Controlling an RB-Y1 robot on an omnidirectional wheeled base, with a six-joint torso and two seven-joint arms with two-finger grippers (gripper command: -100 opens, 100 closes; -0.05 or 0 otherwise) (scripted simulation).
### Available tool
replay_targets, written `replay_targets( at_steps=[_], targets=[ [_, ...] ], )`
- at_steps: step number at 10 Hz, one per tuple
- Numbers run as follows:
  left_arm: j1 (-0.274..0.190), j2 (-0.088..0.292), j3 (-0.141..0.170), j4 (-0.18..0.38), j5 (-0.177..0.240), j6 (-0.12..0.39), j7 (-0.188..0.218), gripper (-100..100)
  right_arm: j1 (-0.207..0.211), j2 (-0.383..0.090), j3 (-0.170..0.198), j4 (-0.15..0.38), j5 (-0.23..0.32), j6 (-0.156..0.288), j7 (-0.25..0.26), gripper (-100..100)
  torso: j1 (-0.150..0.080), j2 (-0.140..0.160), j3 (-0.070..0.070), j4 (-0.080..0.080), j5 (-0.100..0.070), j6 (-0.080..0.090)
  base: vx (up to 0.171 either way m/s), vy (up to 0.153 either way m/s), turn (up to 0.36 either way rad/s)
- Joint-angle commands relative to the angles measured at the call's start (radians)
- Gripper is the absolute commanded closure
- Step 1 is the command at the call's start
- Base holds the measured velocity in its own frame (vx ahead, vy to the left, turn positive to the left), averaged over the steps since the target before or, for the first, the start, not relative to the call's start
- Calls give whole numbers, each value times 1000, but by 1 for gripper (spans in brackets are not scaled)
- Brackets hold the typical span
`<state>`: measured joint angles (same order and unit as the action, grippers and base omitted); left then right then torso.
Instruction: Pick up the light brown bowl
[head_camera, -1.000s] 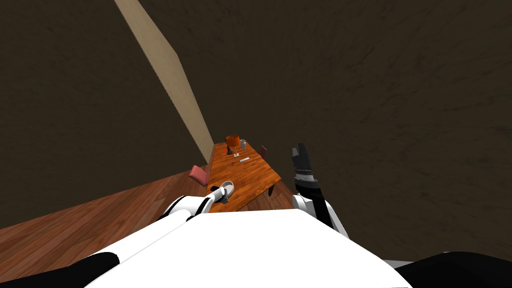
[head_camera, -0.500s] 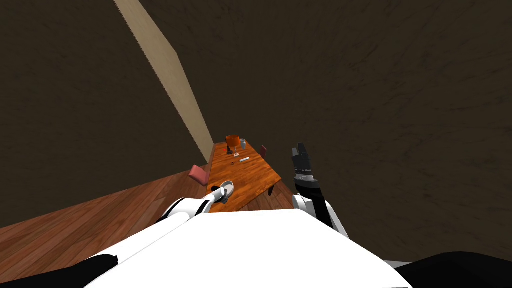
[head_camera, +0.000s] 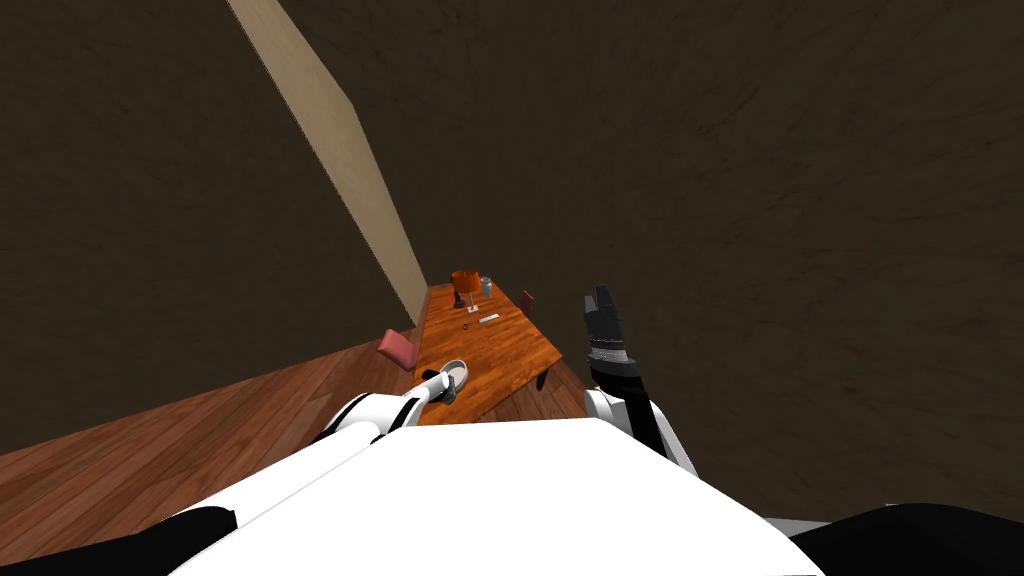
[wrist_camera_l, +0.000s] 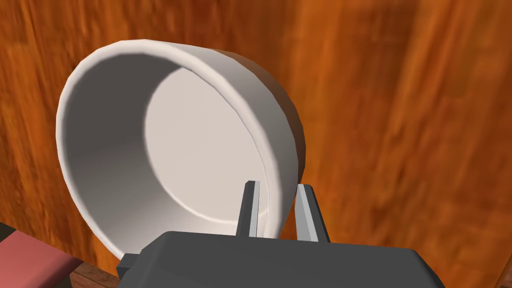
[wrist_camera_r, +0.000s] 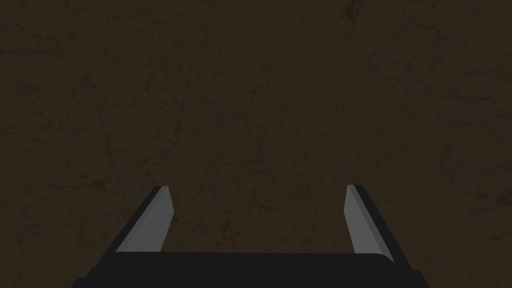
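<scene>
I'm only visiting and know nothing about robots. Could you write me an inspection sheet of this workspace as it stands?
Surface: orange-brown wooden table on a wood-plank floor.
Job's things: bowl, drawn off-white, at the table's near end; whether it is lifted, cannot tell.
Clutter: orange lamp, grey cup and flat white item toward the far end.
Grippers: left gripper shut on the bowl's wall, one finger inside, one outside; right gripper open, raised beside the table, holding nothing.
Cables: nothing seen.
Surroundings: pink chair at the table's left side, dark walls, beige wall strip.
</scene>
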<state>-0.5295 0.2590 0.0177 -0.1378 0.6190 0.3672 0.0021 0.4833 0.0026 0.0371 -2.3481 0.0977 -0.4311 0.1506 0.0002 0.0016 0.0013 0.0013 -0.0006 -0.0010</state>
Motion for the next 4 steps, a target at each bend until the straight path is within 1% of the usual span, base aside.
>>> replay_targets(
  at_steps=[1,2,3,4],
  targets=[
    [-16,22,-9,-17,14,33,0,100,0,0,0,0,0,0,0,0,0,0,0,0,0,0,-88,-42,-7],
    [-33,37,-15,-15,27,53,-4,100,0,0,0,0,0,0,0,0,-1,3,2,0,0,0,-99,-59,6],
    [-30,26,-9,-1,24,33,-5,100,0,0,0,0,0,0,0,0,-3,4,3,1,-1,0,-43,-28,1],
    [-34,27,-9,3,27,34,-11,0,0,0,0,0,0,0,0,0,-2,3,2,1,0,0,-8,-5,0]
  ],
)
